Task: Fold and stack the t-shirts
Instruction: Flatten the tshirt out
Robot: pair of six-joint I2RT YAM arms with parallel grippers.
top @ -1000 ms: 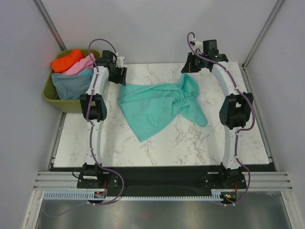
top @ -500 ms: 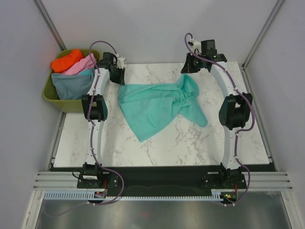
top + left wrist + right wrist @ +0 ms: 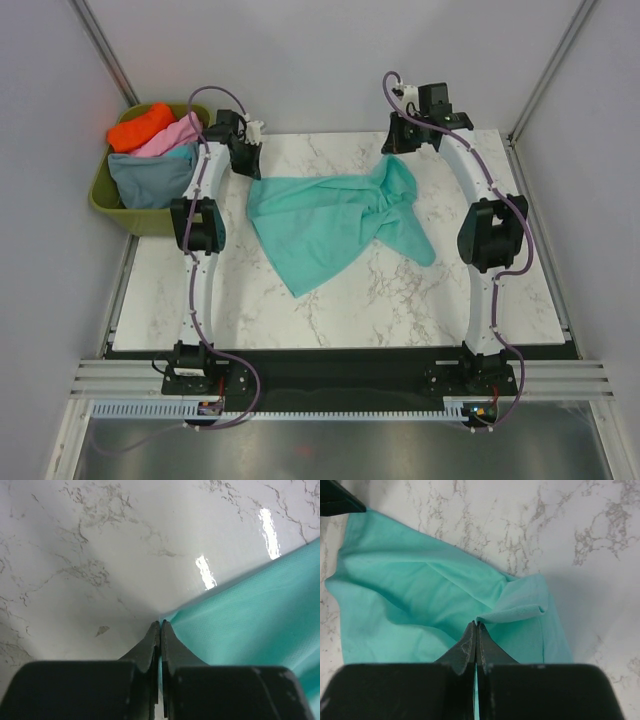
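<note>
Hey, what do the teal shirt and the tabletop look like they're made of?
The teal-green t-shirt: soft matte cloth, likely a knit; it folds and shows fine texture. The tabletop: glossy marble-patterned surface, stone or laminate; grey veins and bright glare spots.

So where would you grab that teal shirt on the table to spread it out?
At its far corners, from above. The shirt lies limp on the table, so only thin edges can be pinched: the left end effector is shut on its far-left corner, the right end effector on a raised fold.
</note>
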